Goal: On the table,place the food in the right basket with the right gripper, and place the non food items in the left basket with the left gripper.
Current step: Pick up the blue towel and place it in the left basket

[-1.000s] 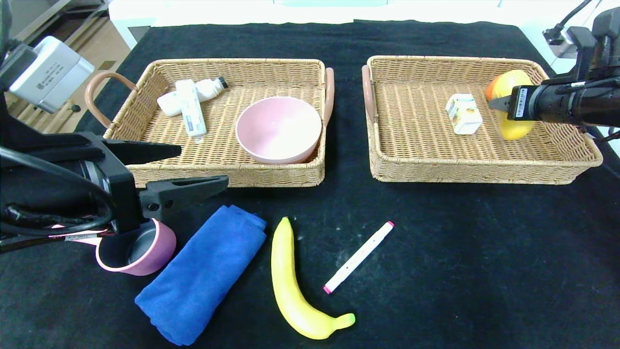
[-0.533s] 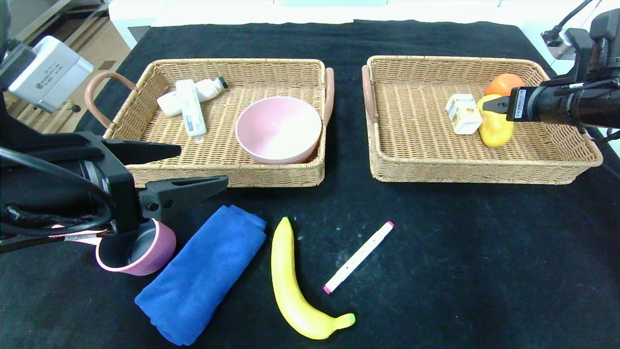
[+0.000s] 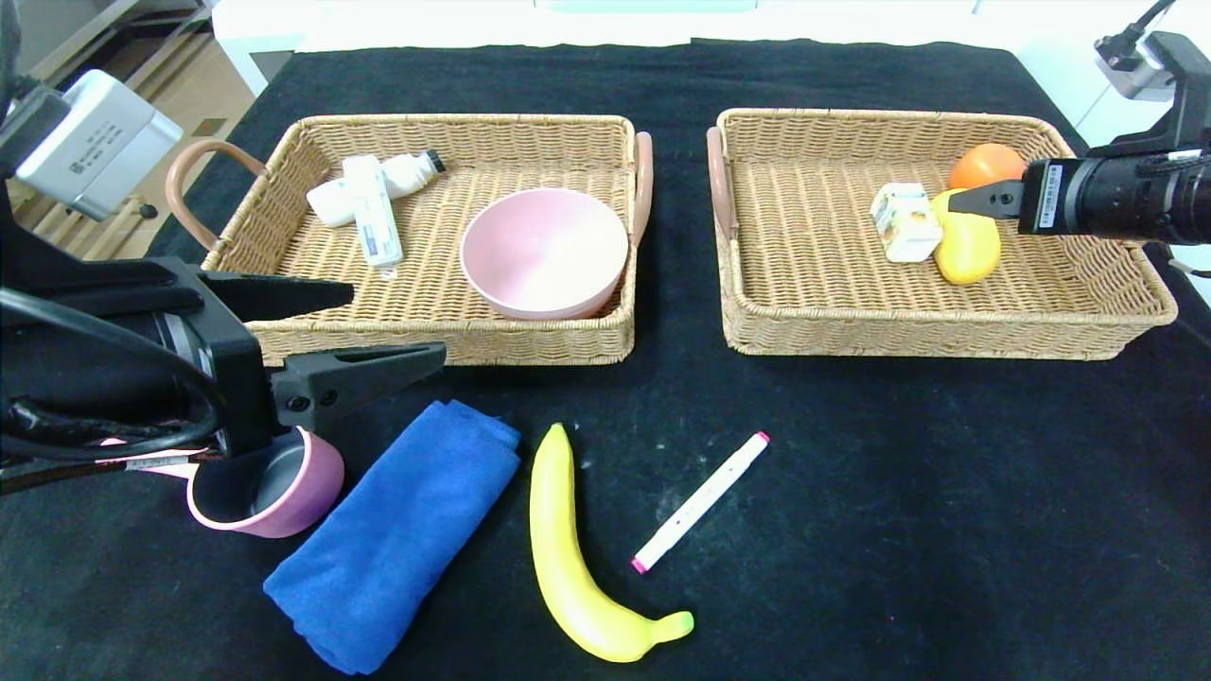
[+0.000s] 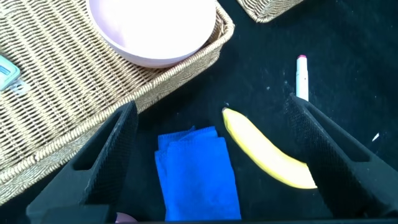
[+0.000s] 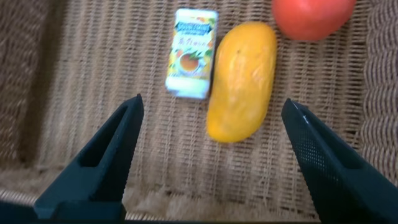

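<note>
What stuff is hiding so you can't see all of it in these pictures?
- Pink cup: in the head view the left tool and its arm cover the far side.
- Orange: in the right wrist view the picture's edge cuts it off.
- Words on the juice box: too blurry to read in the right wrist view.
- White bottle: a white tube lies across it in the head view.
- Right tool: only one fingertip shows in the head view.

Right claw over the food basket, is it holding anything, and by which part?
Nothing. The right claw is open above the right basket, and the mango lies free on the weave.
</note>
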